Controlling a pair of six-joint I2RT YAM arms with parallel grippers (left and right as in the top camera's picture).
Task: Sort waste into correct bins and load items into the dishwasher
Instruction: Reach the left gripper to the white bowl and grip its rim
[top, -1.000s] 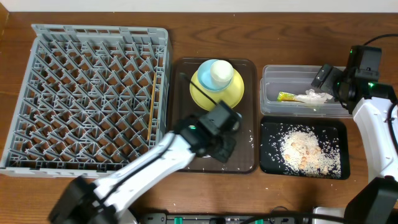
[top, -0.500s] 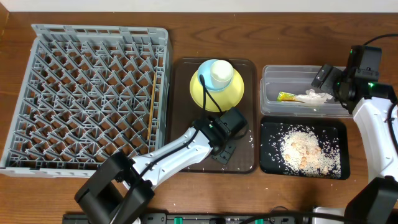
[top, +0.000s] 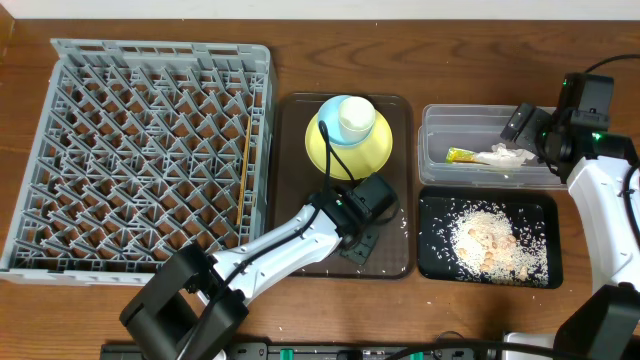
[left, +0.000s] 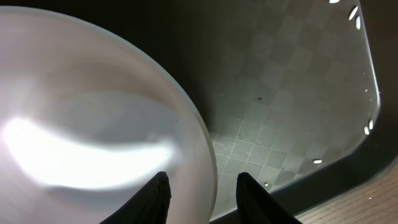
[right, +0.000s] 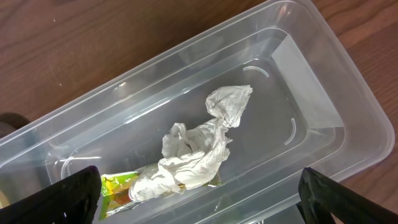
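My left gripper (left: 202, 196) is part open around the rim of the white bowl (left: 93, 124), one finger inside and one outside, low over the brown tray (left: 280, 93). Overhead, that gripper (top: 358, 225) hides the bowl. The light blue cup (top: 350, 117) stands on the yellow plate (top: 378, 152) at the tray's far end. Chopsticks (top: 245, 150) lie along the right side of the grey rack (top: 140, 150). My right gripper (right: 199, 199) hangs open over the clear tub (right: 323, 81), which holds the tissue (right: 199, 149) and the wrapper (right: 115, 186).
A black tray (top: 432, 235) with a heap of rice crumbs (top: 490, 240) sits in front of the clear tub (top: 435, 150). A few grains are scattered on the brown tray (top: 395, 255). The rack fills the table's left half.
The left arm swung from a diagonal reach to a lower stance over the tray's near end and its jaws narrowed a little around the bowl's rim. The right arm has not moved.
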